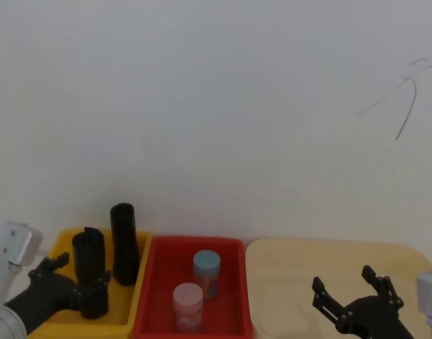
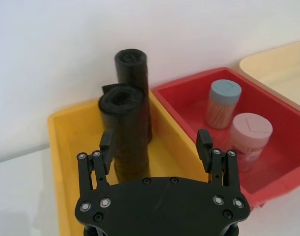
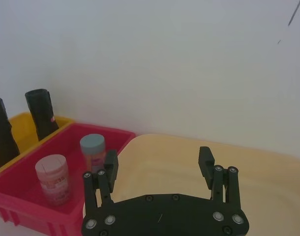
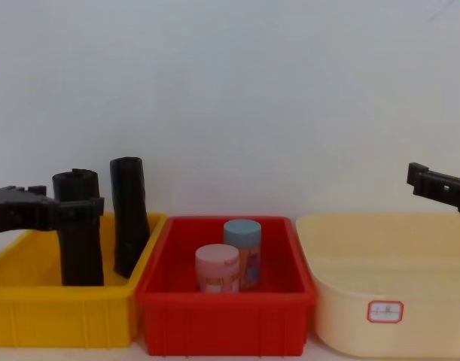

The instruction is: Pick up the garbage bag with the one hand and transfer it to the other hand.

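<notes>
Two black rolls stand upright in the yellow bin (image 1: 60, 239). The nearer one, the garbage bag (image 1: 89, 258) (image 2: 126, 125) (image 4: 80, 252), stands just beyond the open fingers of my left gripper (image 1: 81, 277) (image 2: 155, 142) (image 4: 68, 201). The second roll (image 1: 124, 244) (image 2: 132, 66) (image 4: 129, 214) stands just behind it, untouched. My right gripper (image 1: 343, 281) (image 3: 157, 157) (image 4: 433, 182) hovers open and holds nothing above the beige tub (image 1: 286, 268) on the right.
A red bin (image 1: 150, 282) (image 4: 222, 327) sits between the yellow bin and the tub, holding a blue-lidded jar (image 1: 206, 272) and a pink-lidded jar (image 1: 188, 305). The tub (image 4: 350, 248) carries a small label on its front. A white wall rises close behind everything.
</notes>
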### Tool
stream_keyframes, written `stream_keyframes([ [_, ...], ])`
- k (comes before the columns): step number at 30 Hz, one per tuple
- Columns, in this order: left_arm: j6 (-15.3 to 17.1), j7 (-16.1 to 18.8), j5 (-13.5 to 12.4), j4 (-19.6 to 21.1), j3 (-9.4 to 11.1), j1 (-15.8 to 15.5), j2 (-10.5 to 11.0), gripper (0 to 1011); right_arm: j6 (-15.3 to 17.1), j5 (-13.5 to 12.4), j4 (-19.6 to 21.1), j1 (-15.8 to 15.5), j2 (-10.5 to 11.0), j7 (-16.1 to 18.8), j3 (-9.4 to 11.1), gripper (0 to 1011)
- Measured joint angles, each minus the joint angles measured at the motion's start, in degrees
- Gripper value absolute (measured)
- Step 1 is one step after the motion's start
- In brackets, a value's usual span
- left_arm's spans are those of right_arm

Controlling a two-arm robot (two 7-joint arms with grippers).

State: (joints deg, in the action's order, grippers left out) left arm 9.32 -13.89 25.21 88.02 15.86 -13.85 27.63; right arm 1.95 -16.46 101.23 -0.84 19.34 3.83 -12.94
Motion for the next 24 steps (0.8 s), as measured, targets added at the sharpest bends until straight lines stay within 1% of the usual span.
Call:
stream_keyframes([
  [14,0.88,0.47,0.25,-1.93,-1.92,-1.39,-0.60,1002,0.00,0.00,0.00,0.00,0.00,0.00,0.00,1000],
  [24,0.97,0.68,-0.37,-3.89,-2.23,-3.28,-1.59,1002,0.00,0.00,0.00,0.00,0.00,0.00,0.00,1000],
])
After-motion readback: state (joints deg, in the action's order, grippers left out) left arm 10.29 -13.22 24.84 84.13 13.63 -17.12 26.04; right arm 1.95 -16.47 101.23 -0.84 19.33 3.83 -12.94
